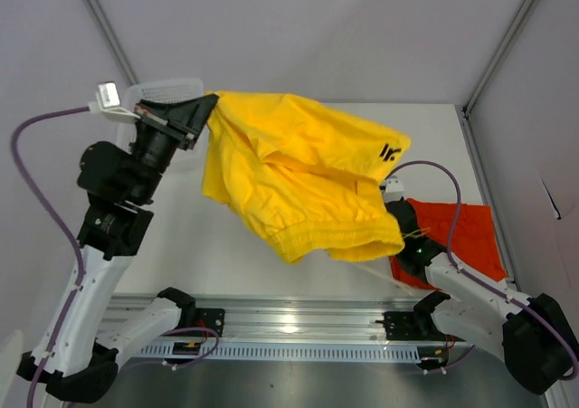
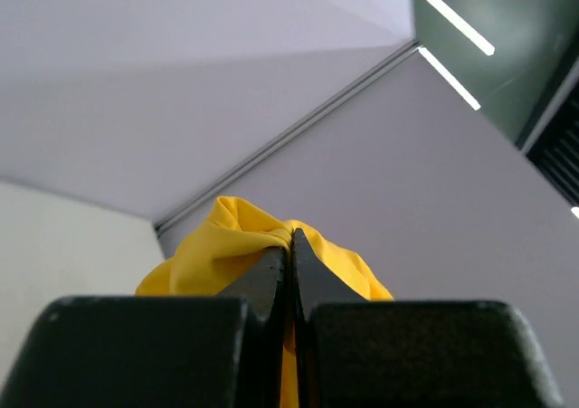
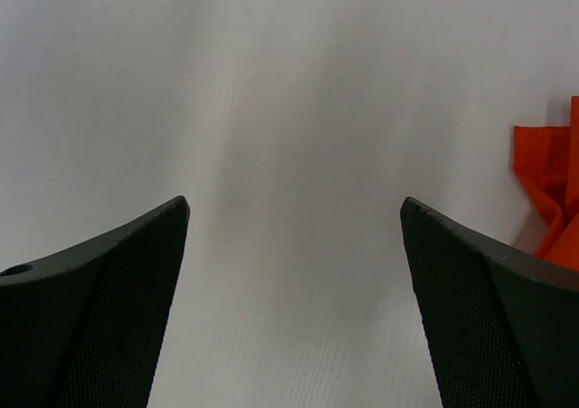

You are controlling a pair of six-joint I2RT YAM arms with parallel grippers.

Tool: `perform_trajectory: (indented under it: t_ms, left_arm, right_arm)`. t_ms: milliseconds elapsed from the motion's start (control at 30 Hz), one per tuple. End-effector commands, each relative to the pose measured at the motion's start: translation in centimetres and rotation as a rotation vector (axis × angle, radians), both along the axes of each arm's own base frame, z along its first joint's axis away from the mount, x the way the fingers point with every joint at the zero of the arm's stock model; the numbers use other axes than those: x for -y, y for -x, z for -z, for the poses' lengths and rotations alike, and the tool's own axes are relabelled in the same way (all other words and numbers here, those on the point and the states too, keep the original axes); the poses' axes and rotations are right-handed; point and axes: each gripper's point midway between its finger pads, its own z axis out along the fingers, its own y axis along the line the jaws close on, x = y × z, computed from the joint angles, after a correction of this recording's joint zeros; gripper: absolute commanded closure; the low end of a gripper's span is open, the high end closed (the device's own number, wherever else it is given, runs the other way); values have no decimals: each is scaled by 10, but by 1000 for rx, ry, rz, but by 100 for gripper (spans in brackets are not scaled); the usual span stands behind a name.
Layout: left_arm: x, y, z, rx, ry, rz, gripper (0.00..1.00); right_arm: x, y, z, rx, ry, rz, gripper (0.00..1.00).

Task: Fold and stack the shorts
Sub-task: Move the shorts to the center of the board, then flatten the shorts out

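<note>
Holding: yellow shorts (image 1: 298, 182), hanging bunched above the table (image 1: 181, 245), one edge pinched by my left gripper (image 2: 290, 245), jaws pressed together. Orange-red shorts (image 1: 461, 236): lying on the table, right side. My right gripper (image 3: 294, 204): spread, empty, beside them. Outstanding, by my reckoning: yellow pair unfolded; nothing stacked.

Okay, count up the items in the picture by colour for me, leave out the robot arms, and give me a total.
yellow shorts: 1
orange-red shorts: 1
white basket: 1
Total: 3
</note>
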Motion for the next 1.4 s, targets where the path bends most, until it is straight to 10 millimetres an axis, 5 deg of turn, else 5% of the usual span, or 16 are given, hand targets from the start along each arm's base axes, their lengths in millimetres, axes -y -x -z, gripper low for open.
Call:
perform_trajectory:
  t_ms: [0,67,133,167,200,267,333,400,433,500,533,567,800,1000,1200,1367]
  left_arm:
    - [11,-32,66,-120,2,-6,100]
    - [19,-51,128,-238,-40,-8,100]
    - [26,-61,159,-278,-53,-2,100]
    - [29,-68,218,-380,-94,-3,100]
    - [33,-72,229,-380,-84,3,100]
    - [36,-79,302,-504,-137,-2,100]
    - [39,-88,338,-576,-184,-9,100]
    - [39,-93,345,-563,-293,-10,91]
    - [42,-99,338,-564,-328,-9,66]
    - [40,-102,323,-591,-423,-8,37]
    - [33,-104,327,-625,-459,-45,11]
    - [24,-106,316,-647,-506,-89,3]
    - [-13,-82,308,-671,-694,-181,1]
    - [-1,-35,321,-582,-720,0,1]
    - [3,16,372,-649,-808,91,2]
    - [14,49,396,-674,-870,157,3]
  right_arm:
    - [5,-9,-22,69,-32,38,0]
    - [7,-9,-24,76,-41,44,1]
    - [10,-9,-24,74,-46,54,1]
    - [11,-9,-25,74,-52,58,1]
    - [12,-9,-24,73,-55,59,1]
    - [13,-9,-25,74,-63,56,1]
    - [11,-9,-25,75,-70,50,1]
    - [10,-8,-24,69,-71,43,1]
    - [10,-8,-23,67,-71,37,0]
    - [2,-4,-24,64,-83,-10,1]
    - [-4,-3,-27,72,-99,-44,0]
    - [-16,5,-28,64,-124,-121,0]
    - [-59,22,-19,29,-100,-306,2]
    - [-82,29,-7,-25,-39,-386,17]
    - [-102,47,-6,-22,25,-476,24]
    - [-106,42,24,-128,101,-464,29]
